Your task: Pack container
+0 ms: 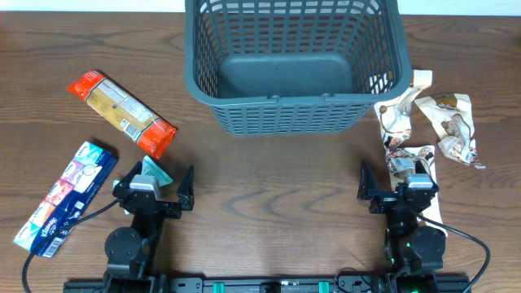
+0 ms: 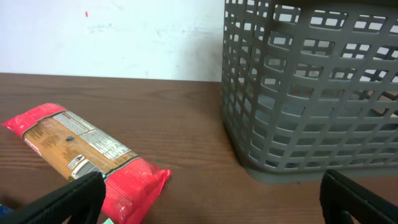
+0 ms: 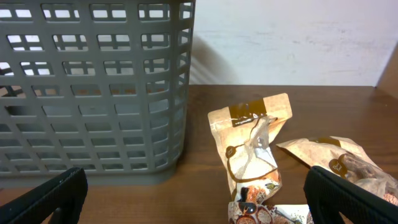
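the container (image 1: 285,119), a dark grey slotted basket, stands upright on the bench (image 1: 269,187) at the upper centre of the overhead frame, with only its bare solid bottom in view inside. the left hand (image 1: 155,179) sits at the lower left of the frame, below and left of the container and apart from it; its fingers are spread wide and grasp nothing. a small teal packet (image 1: 153,171) lies between those fingers on the bench. a long pack with red ends (image 1: 122,112) lies diagonally at the left, well clear of the container, and a blue printed pack (image 1: 65,195) lies at the far left edge. the right hand (image 1: 399,183) sits at the lower right, also released and holding nothing. three beige snack pouches lie at the right: one (image 1: 399,114) just beside the container's right wall, one (image 1: 452,122) further right, and one (image 1: 411,163) directly beneath the right hand. in the left wrist view the container (image 2: 311,93) fills the right half and the red-ended pack (image 2: 87,158) lies at the lower left.
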